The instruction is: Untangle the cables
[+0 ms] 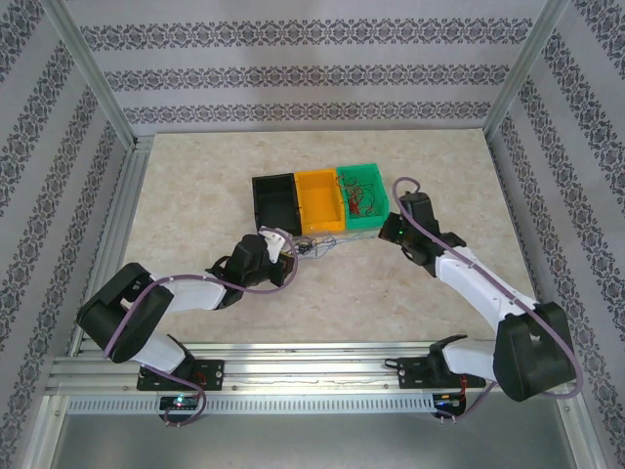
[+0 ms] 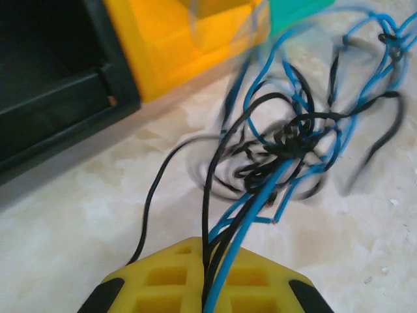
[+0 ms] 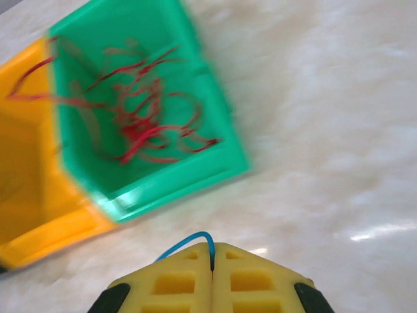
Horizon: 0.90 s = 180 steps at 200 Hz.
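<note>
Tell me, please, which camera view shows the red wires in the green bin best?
The right wrist view: the red wires lie large across the green bin. The top external view shows a tiny tangle.

Robot test enclosure, laboratory type. A silver aluminium extrusion frame boxes in a beige marble-patterned tabletop. White panels with grey floral bands close its far edge and both side edges. A black-and-white left robot arm and its right counterpart are bolted to a slotted aluminium rail along the near edge.
</note>
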Available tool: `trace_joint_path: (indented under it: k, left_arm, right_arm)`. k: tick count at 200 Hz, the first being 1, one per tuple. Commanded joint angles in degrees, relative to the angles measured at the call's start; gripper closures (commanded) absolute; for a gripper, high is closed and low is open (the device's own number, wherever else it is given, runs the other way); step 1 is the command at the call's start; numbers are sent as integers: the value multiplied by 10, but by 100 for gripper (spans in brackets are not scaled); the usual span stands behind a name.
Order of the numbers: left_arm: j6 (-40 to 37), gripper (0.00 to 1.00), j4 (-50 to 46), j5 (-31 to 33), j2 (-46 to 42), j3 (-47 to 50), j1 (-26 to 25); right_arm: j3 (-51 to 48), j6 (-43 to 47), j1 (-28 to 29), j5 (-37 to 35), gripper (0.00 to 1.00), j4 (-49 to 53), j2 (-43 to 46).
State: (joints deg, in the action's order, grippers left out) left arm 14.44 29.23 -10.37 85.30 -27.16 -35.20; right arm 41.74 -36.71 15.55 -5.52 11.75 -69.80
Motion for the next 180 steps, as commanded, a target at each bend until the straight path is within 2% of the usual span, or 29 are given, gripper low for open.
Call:
trace_joint_path:
  k: [1, 32, 56, 75, 94, 116, 129, 146, 163, 180]
  left_arm:
    - [48, 100, -12, 82, -21, 25, 21]
    - [96, 100, -73, 156, -31, 26, 41]
    - [116, 99, -165, 213, -14, -3, 45]
    - [116, 99, -208, 223, 9, -20, 45]
    - [99, 100, -203, 191, 24, -25, 44]
    - [92, 100, -187, 162, 36, -28, 43]
    - [99, 100, -202, 189, 50, -38, 43]
    - [140, 100, -250, 262, 76, -53, 45]
    - [184, 100, -305, 309, 101, -73, 48]
    - [204, 100, -339, 328, 122, -89, 48]
  right_arm:
    - [-25, -36, -62, -70, 100, 44, 40]
    - [-40, -41, -152, -48, 100, 65, 80]
    - [-40, -38, -195, -38, 100, 76, 97]
    - [-37, -31, -212, -26, 100, 75, 107]
    - [-35, 1, -201, 25, 100, 39, 120]
    - [-3, 55, -149, 23, 100, 30, 142]
    - [24, 77, -118, 12, 100, 25, 160]
    - [63, 98, -80, -37, 100, 22, 183]
    - [97, 93, -73, -70, 100, 22, 200]
    - [114, 82, -72, -99, 100, 12, 219]
